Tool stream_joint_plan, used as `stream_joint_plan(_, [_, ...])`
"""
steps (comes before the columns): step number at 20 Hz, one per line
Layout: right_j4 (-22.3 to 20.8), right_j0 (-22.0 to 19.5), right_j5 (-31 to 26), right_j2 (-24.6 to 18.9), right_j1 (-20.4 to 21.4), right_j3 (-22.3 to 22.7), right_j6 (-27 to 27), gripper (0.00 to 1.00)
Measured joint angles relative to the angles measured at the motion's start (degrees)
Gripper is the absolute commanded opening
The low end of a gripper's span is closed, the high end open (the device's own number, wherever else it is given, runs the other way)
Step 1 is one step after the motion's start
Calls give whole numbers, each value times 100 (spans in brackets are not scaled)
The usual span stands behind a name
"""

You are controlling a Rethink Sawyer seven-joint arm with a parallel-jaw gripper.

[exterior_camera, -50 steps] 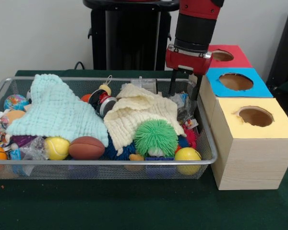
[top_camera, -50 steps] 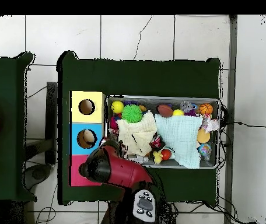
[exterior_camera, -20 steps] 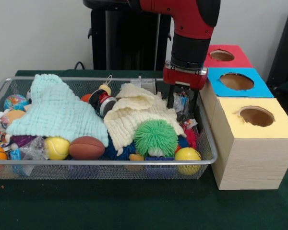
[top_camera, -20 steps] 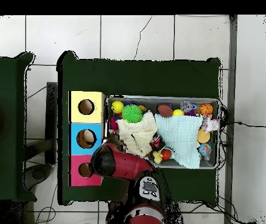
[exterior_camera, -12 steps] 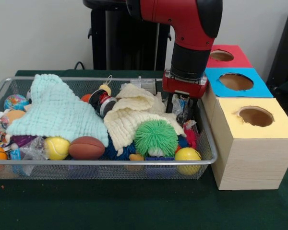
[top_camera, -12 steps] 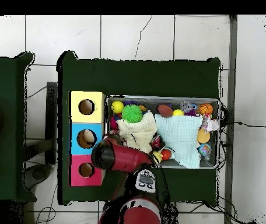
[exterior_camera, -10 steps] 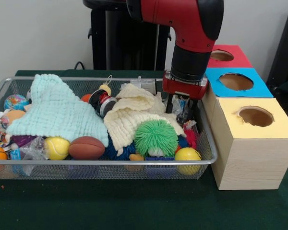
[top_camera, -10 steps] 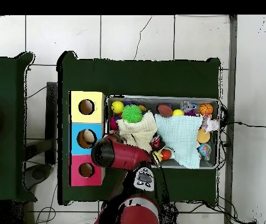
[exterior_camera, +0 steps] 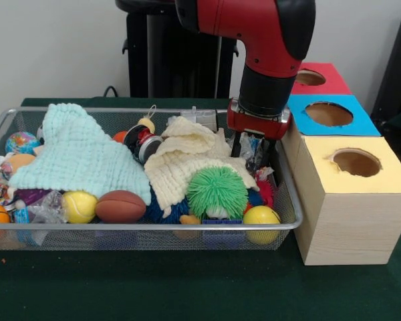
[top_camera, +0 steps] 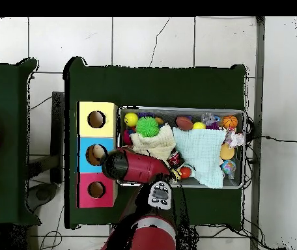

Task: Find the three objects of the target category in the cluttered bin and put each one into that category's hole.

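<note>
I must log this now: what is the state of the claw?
Claw: open, fingers on either side of crinkled wrappers in the bin; not holding anything.

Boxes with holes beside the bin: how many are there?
3, in a row: yellow box nearest the camera in the front view, blue box in the middle, red box farthest. None seem hidden.

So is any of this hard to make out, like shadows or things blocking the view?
Front view: lighting is even, and the green spiky ball and brown football read clearly. Overhead view: the red arm hides the bin's corner beside the blue box, so the fingers show only from the front.
</note>
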State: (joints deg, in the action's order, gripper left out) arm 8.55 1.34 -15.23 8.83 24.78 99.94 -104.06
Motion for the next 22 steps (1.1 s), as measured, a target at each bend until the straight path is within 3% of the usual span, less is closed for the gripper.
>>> stream_joint_plan(22, [-378, -51, -17, -68, 49, -2, 0, 100])
